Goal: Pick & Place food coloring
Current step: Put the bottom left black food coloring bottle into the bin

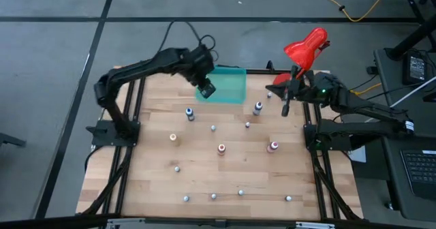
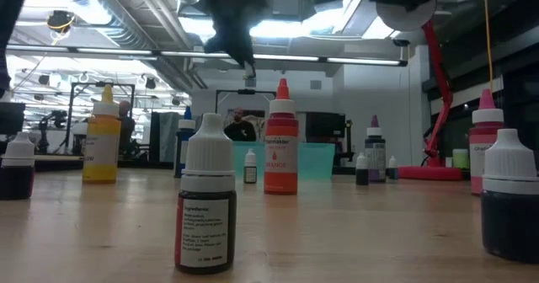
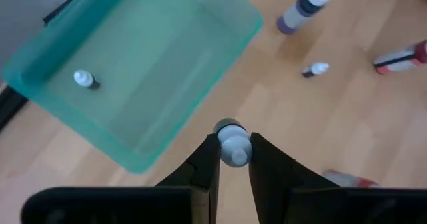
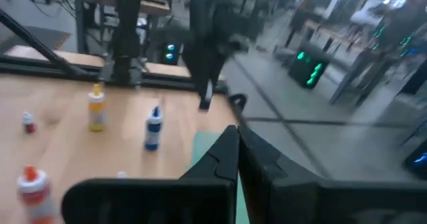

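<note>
Food coloring bottles stand scattered on the wooden table: blue [image 1: 189, 113], purple [image 1: 257, 108], orange [image 1: 174, 138], red [image 1: 221, 148], pink [image 1: 273, 146], and several tiny greyish-white ones such as [image 1: 213, 128]. One tiny bottle [image 3: 85, 79] lies inside the teal bin [image 1: 233, 86]. My left gripper [image 1: 206, 90] hovers at the bin's near-left corner, shut on a tiny bottle [image 3: 232, 143]. My right gripper [image 1: 285, 110] hangs shut and empty right of the purple bottle, its fingers [image 4: 235, 147] together. My left gripper pinches a tiny bottle with a greyish-white cap between its two fingertips, at the cap's sides [image 3: 232, 151]. The fingers come from above, pointing down. The bottle is lifted clear, above the bare wood just outside the bin's rim [image 3: 143, 159].
A red desk lamp [image 1: 306, 46] stands at the table's far right corner, close behind my right arm. In the left wrist view a purple bottle [image 3: 303, 7] and a tiny bottle [image 3: 313, 69] stand beyond the bin. A laptop [image 1: 419, 168] sits off the table's right side.
</note>
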`<state>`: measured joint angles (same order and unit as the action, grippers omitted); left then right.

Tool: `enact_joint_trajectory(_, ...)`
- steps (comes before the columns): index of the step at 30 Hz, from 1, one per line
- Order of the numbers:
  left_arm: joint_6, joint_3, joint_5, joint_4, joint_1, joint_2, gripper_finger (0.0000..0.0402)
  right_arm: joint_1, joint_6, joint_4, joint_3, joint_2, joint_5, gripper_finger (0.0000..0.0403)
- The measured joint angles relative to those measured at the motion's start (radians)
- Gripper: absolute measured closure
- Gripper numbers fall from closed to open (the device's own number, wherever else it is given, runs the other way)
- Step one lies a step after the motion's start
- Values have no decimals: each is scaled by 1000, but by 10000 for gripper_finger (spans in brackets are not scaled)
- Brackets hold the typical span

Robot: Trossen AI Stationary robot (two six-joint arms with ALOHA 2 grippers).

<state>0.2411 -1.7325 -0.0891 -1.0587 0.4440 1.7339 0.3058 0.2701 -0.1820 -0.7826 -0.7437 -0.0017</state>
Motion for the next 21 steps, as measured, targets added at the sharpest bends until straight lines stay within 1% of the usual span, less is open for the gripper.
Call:
enact_joint_trajectory(2,-31,-26,0,-2,15,46,348,18,35,-1,-16,0,1,391)
enact_joint_trajectory(6,-113,-22,14,-6,48,108,348,54,106,-3,-20,-1,1,391)
enact_joint_trajectory(9,-195,17,17,16,74,140,348,74,128,-9,-15,-1,1,391)
enact_joint_trajectory(11,-224,46,15,66,91,157,348,87,128,-11,-15,-2,0,391)
enact_joint_trajectory(14,-249,98,-1,131,120,169,348,99,123,-10,-15,-3,1,391)
enact_joint_trajectory(17,-273,152,6,199,148,167,348,105,120,-10,-15,-3,11,391)
enact_joint_trajectory(21,-285,206,8,249,182,168,347,105,126,-9,-14,-3,56,391)
